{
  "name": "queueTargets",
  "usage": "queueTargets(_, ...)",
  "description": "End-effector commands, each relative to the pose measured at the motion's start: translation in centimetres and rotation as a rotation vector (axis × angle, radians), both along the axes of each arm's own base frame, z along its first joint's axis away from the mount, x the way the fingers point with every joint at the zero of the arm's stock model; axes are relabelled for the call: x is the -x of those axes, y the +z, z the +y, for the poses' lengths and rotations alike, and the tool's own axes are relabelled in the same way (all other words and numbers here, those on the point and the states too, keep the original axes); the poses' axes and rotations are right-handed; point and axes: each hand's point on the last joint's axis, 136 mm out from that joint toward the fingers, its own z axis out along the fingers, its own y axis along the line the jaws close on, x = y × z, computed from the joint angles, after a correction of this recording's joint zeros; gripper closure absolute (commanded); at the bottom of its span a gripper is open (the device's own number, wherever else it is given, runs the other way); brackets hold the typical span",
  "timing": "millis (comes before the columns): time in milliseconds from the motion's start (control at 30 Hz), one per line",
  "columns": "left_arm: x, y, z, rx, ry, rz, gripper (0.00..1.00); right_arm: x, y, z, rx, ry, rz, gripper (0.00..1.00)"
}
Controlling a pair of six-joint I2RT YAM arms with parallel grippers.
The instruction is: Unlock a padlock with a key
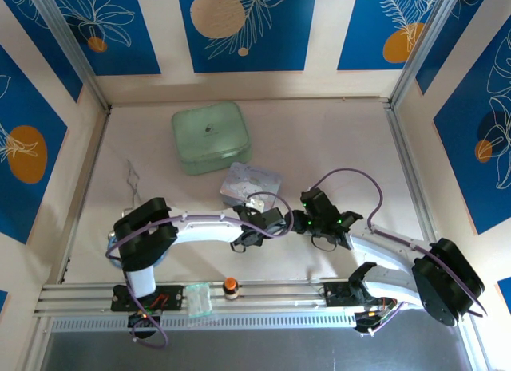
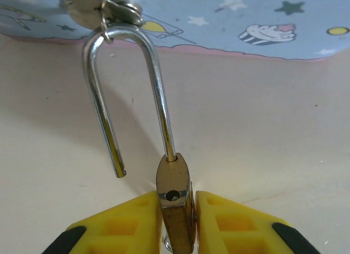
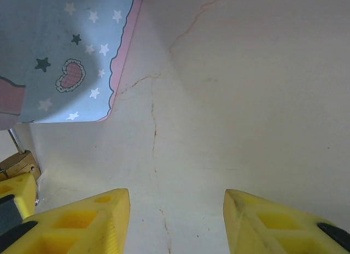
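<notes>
Finishing unlock step: shackle (image 2: 95,101) end free of padlock (image 2: 174,185), left pincer (image 2: 178,198) clamped on its body, right pincer (image 3: 175,195) apart (empty). Next, I judge: loosen grip, withdraw without dragging.

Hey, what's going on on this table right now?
The left gripper pinches the small brass padlock by its body. Its silver U-shaped shackle stands open, with one leg out of the body and hanging free. The right gripper hangs open and empty over the pale table, beside the pastel cartoon tin.
</notes>
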Motion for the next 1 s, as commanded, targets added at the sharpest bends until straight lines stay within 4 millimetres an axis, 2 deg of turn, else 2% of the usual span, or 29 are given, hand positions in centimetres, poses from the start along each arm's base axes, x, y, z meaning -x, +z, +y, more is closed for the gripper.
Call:
queueTargets(0, -0.1, 0.2, 0.9, -0.089, 0.004, -0.026, 0.79, -0.1, -0.3, -0.6, 0.003, -0.033, 0.001, 0.51)
queueTargets(100, -0.1, 0.6, 1.1, -0.127, -0.003, -0.039, 0.78, -0.1, -0.3, -0.7, 0.000, -0.038, 0.000, 0.51)
queueTargets(233, 0.3, 1.0, 0.2, -0.084, -0.023, -0.048, 0.76, 0.0, -0.4, -0.9, 0.001, -0.048, 0.001, 0.51)
queueTargets(333, 0.3, 1.8, 0.0, -0.124, -0.034, -0.080, 0.75, 0.0, -0.6, -1.0, -0.001, -0.060, 0.001, 0.51)
queueTargets(600, 1.2, 1.5, -1.4, -0.140, -0.073, -0.069, 0.74, 0.1, -0.9, -1.5, 0.010, -0.077, 0.004, 0.52)
queueTargets(700, 1.3, 1.3, -1.5, -0.129, -0.073, -0.064, 0.74, 0.1, -0.6, -1.6, 0.005, -0.081, -0.005, 0.51)
queueTargets(833, 1.2, 2.5, -1.6, -0.080, -0.069, -0.088, 0.72, 0.2, 0.5, -0.8, -0.037, -0.039, -0.044, 0.50)
queueTargets(900, 1.0, 3.6, -1.6, -0.026, -0.067, -0.105, 0.65, 0.3, 1.4, -0.3, -0.069, -0.017, -0.069, 0.38)
queueTargets(933, 0.9, 4.2, -1.5, 0.007, -0.064, -0.112, 0.57, 0.5, 1.8, -0.1, -0.082, -0.011, -0.075, 0.22)
queueTargets(967, 0.8, 4.7, -1.4, 0.040, -0.061, -0.117, 0.48, 0.5, 2.3, 0.2, -0.099, -0.001, -0.086, 0.17)
